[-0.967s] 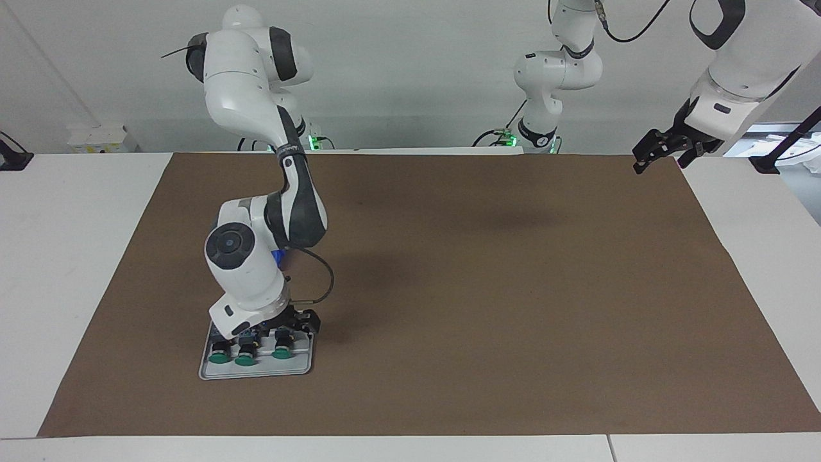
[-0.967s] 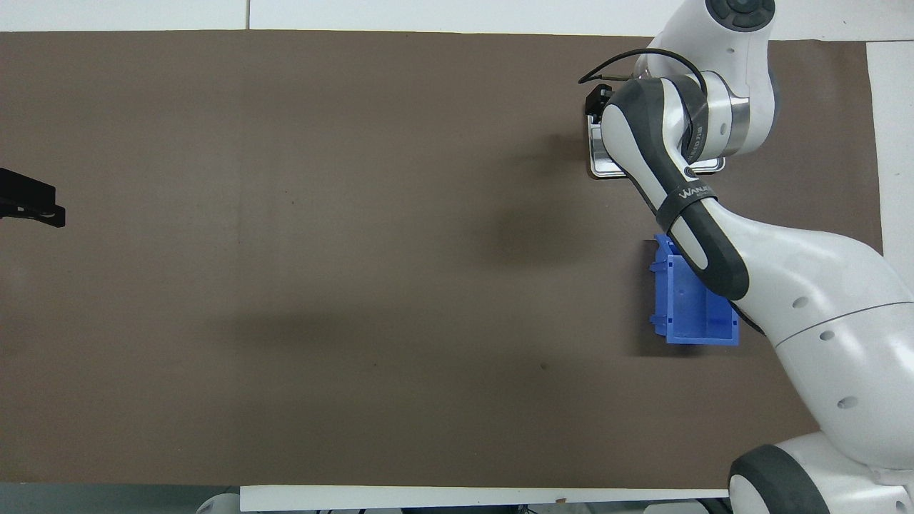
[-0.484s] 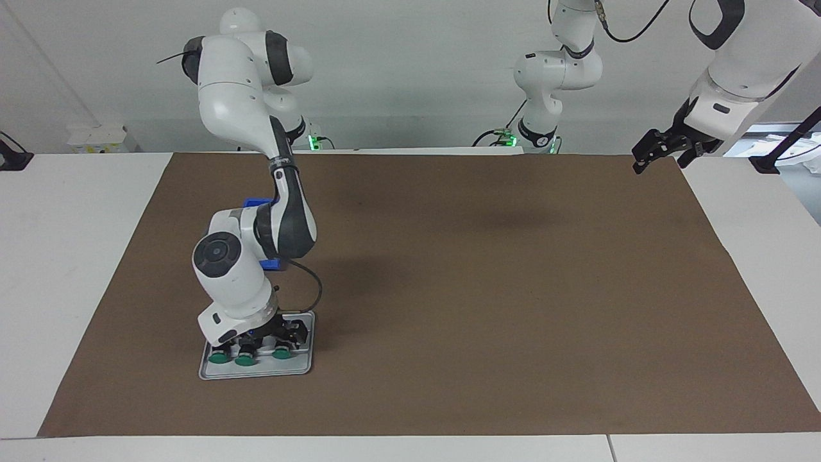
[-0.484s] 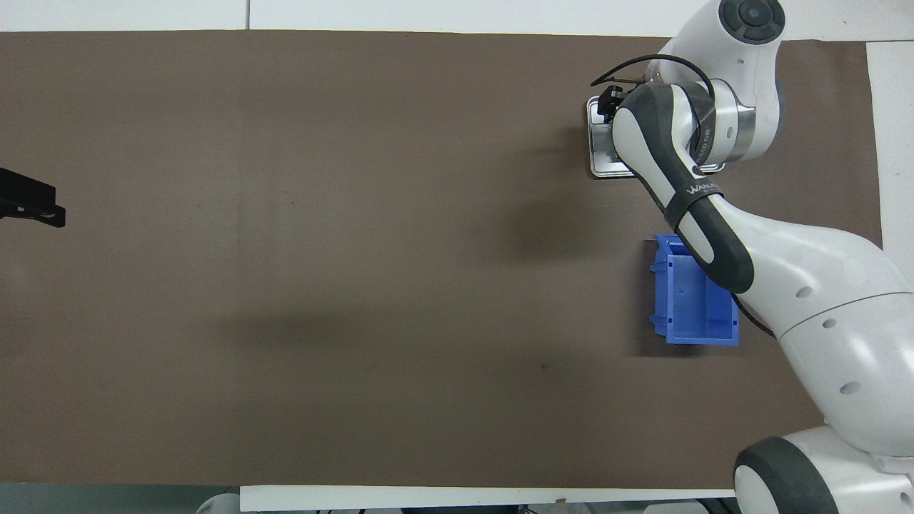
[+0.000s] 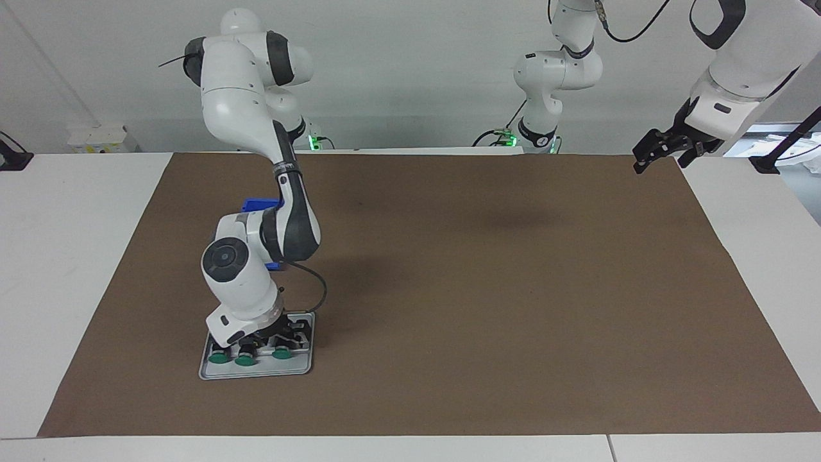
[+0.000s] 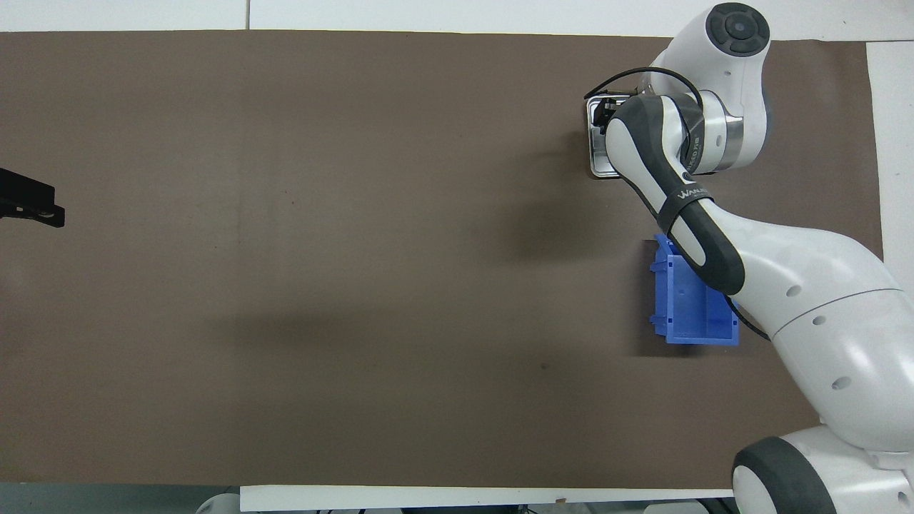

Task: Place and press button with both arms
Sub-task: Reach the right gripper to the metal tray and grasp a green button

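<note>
Buttons (image 5: pixel 245 354) show only in the facing view: three green-capped push-button switches stand in a row on a grey tray (image 5: pixel 301 369), which lies on the brown mat (image 5: pixel 487 289) of the bench (image 5: pixel 58 256) toward the right arm's end, farther from the robots than the blue bin (image 5: pixel 260 205). The right pincer (image 5: pixel 260 340) is down among the buttons on the tray, under the white wrist; I cannot tell how its fingers stand or whether they grip a switch. The left pincer (image 5: pixel 655 151) hangs in the air over the mat's corner at the left arm's end, where that arm waits; its fingers are wide open.

From overhead the buttons are hidden: the right arm's forearm covers most of the tray (image 6: pixel 594 153), leaving only one edge and a black part of the right pincer (image 6: pixel 608 113). This view does show the blue bin (image 6: pixel 689 307) open and nearer the robots than the tray, and the left pincer (image 6: pixel 28 203) at the picture's edge.

Since half a second ago, the right wrist has come down slightly over the tray; the left pincer has not moved.
</note>
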Motion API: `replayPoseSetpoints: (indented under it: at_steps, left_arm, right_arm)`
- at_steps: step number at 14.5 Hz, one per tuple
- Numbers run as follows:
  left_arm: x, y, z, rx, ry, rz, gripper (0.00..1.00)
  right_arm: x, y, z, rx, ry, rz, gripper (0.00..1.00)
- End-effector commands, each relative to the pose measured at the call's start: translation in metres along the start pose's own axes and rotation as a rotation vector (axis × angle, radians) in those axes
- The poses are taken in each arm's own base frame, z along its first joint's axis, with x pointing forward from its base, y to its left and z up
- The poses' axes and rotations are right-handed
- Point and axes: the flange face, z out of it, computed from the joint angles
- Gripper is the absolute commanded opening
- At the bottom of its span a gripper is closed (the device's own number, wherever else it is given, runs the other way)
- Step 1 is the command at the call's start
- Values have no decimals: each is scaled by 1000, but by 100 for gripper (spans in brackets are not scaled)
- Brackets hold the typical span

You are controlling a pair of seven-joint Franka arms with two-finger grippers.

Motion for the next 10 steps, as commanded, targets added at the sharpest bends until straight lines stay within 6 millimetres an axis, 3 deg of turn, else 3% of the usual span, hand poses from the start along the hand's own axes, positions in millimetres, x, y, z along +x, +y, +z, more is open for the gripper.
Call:
replayPoseSetpoints:
  at_steps: [1,2,3,5,6,10]
  left_arm:
    - [-7,-3,-5,5,5,-13,100]
    - [-6,-2,-5,5,8,-11,100]
    - [-6,-1,-5,5,11,-7,100]
    - [-5,-1,-5,5,13,-1,100]
    - [-6,-1,-5,5,10,-5,100]
    - [-7,-1,-5,6,5,-10,100]
  right_arm:
    - [-4,4,1,10,-7,-16,75]
    - [-4,7,0,9,-12,-15,69]
    - [-4,8,1,8,-16,-13,53]
    - [-7,6,-2,-1,-39,-17,10]
    - [-7,4,-9,-1,-39,-19,0]
    - [-13,-7,-74,5,-90,-16,0]
